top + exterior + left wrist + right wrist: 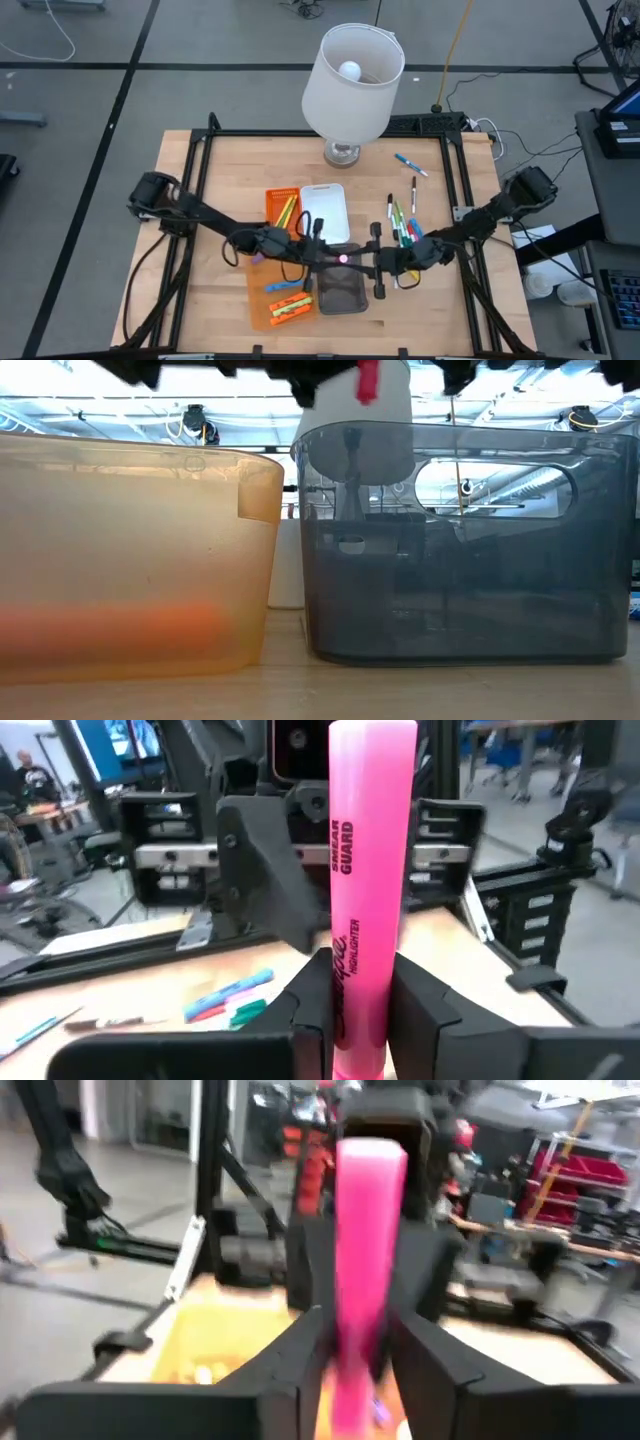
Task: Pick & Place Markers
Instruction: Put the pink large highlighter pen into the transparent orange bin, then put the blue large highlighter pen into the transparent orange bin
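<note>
A pink highlighter (372, 840) stands upright in the air over the far rim of the grey tray (343, 292). It shows as a pink dot (343, 258) in the high view. My left gripper (360, 975) comes from the table's left and is shut on it. My right gripper (355, 1335) meets the same highlighter (365, 1230) from the table's right. I cannot tell whether the right gripper touches it. More markers (405, 225) lie loose on the table right of the trays. Others lie in the two orange trays (283, 207) (285, 300). My left gripper pinches the highlighter's printed barrel near its lower end (350, 995) between its two fingers. The fingers (425, 1005) lie level, coming from the table's left, across the barrel. The highlighter stands upright, lifted clear of the trays.
A white tray (326, 212) sits beyond the grey one. A lamp (350, 85) with a white shade stands at the table's far edge. A blue marker (410, 165) lies right of it. In the low view the orange (130, 560) and grey (470, 540) tray walls fill the foreground.
</note>
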Controlling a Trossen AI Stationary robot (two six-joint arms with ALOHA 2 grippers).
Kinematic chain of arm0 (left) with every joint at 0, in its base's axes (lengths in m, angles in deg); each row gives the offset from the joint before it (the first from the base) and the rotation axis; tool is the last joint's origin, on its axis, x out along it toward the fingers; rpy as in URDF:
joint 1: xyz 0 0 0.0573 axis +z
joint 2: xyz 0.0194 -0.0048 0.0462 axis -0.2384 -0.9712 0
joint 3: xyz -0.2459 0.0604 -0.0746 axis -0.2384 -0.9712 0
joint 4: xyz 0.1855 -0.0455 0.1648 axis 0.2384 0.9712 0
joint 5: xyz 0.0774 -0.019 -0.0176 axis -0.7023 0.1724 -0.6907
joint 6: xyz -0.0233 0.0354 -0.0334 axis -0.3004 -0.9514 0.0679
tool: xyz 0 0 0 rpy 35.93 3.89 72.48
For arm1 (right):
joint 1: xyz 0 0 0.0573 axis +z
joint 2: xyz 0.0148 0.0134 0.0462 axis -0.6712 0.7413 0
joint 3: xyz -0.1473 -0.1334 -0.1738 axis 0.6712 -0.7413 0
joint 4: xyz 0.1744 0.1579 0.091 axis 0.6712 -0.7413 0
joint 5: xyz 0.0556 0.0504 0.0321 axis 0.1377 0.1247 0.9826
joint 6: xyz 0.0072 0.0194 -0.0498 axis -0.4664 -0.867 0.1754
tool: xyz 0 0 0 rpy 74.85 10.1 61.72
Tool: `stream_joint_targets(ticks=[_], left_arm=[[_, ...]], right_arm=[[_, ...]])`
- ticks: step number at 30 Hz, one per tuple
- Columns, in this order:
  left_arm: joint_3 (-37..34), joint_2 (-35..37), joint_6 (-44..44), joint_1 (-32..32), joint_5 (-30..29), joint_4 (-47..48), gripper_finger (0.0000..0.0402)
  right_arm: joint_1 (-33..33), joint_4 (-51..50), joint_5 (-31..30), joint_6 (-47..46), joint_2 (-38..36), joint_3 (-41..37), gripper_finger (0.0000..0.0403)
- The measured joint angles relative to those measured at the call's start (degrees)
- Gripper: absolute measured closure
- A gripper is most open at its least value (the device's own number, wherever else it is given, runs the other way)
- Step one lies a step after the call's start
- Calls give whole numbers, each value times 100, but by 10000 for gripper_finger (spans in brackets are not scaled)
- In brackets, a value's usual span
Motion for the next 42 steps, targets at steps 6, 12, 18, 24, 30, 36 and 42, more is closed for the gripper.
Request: stream_joint_targets(ticks=[6, 12, 18, 24, 30, 36, 42], left_arm=[[11, 949, 160, -456, -461, 2425, 342], [11, 1383, 2075, -1327, -1079, 5466, 342], [4, 1277, 3599, -1787, -967, 6612, 335], [2, 1278, 3299, -1792, -1071, 6440, 266], [2, 1278, 2969, -1775, -1074, 6149, 218], [2, 1278, 2472, -1778, -1078, 5768, 199], [2, 1278, 2091, -1756, -1118, 5545, 198]], right_arm=[[445, -1319, -829, -104, -966, -9, 252], [777, -2261, -823, -730, -1631, -11, 238], [916, -2493, -825, -893, -1791, -11, 246], [915, -2530, -825, -891, -1789, -11, 245], [915, -2836, -800, -1206, -1789, -13, 243], [915, -3239, -511, -1681, -1789, -13, 244], [913, -4174, -1126, -2720, -1791, -13, 252]])
